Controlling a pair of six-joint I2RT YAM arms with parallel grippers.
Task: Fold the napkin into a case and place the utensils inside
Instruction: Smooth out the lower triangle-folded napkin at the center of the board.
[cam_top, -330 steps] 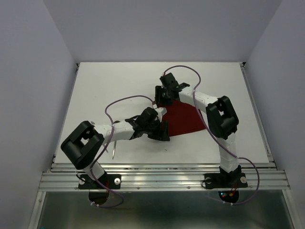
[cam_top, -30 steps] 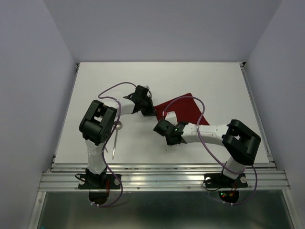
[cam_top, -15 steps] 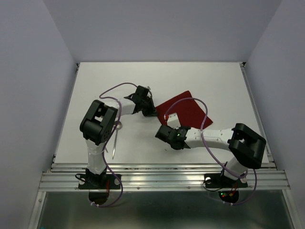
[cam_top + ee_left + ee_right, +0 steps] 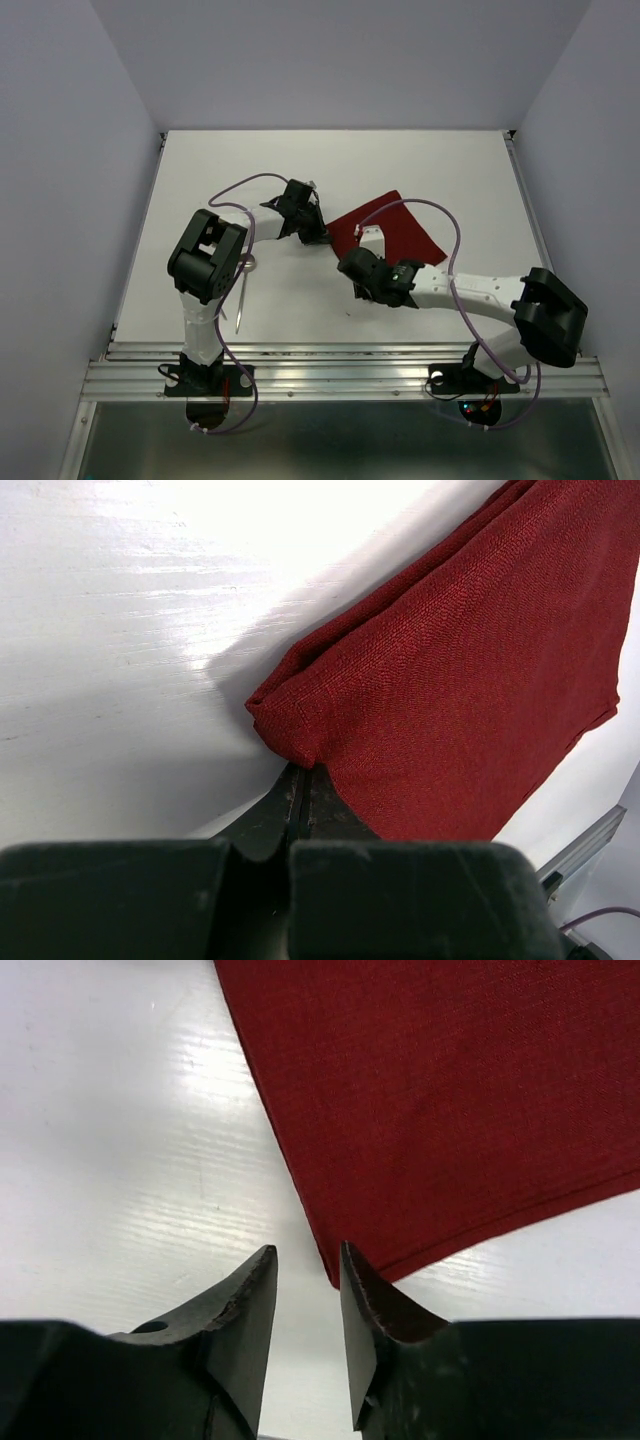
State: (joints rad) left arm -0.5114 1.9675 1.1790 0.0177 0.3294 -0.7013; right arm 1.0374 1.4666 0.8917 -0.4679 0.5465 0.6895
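The napkin (image 4: 398, 226) is a dark red cloth, folded and lying flat at mid-table; it fills much of the left wrist view (image 4: 450, 670) and the right wrist view (image 4: 440, 1080). My left gripper (image 4: 318, 232) is shut on the napkin's left corner (image 4: 300, 768), which bunches up just past the tips. My right gripper (image 4: 358, 255) hovers at the cloth's near corner, open (image 4: 307, 1255), with only bare table between its fingers and the corner just beyond the right fingertip (image 4: 348, 1260). The utensils lie at the front left: a thin straight silver piece (image 4: 241, 300) and a spoon (image 4: 248, 263) partly hidden by my left arm.
The white table (image 4: 250, 170) ends in a metal rail (image 4: 340, 372) along the near edge. Purple cables loop over both arms above the cloth. My left arm's upper link (image 4: 207, 255) stands over the utensils.
My right gripper has partly closed, and its arm has swung to the right. The left gripper has moved and closed on the napkin.
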